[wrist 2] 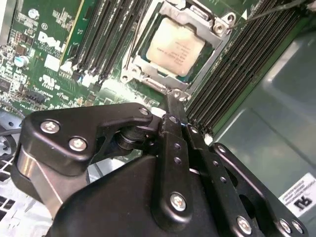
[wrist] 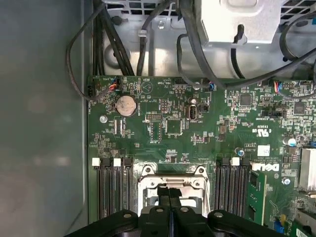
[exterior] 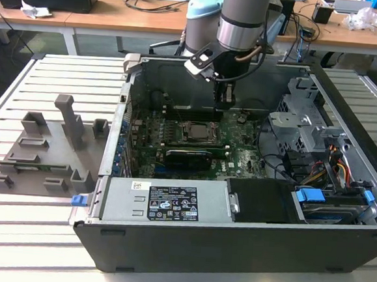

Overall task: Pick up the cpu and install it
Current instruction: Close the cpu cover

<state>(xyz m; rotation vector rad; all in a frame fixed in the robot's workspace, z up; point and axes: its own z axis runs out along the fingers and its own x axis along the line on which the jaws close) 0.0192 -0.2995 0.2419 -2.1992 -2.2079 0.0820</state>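
Observation:
The cpu (exterior: pixel 199 132) lies flat in its socket on the green motherboard (exterior: pixel 239 161) inside the open computer case, its silver-grey top facing up. In the second wrist view the cpu (wrist 2: pixel 175 47) sits inside the metal socket frame (wrist 2: pixel 217 24). My gripper (exterior: pixel 224 102) hangs just above the board, beside the socket toward the case's back wall. Its black fingers (wrist 2: pixel 170 123) are pressed together with nothing between them. In the first wrist view the gripper (wrist: pixel 169 195) overlaps the socket frame (wrist: pixel 148 173) and hides most of the chip.
A grey plastic tray (exterior: pixel 44 149) with upright blocks rests on the slatted table at the exterior view's left. Memory slots (wrist: pixel 113 190) flank the socket. A power supply (exterior: pixel 164 201), drive cage (exterior: pixel 301 124) and cables (wrist: pixel 98 44) crowd the case.

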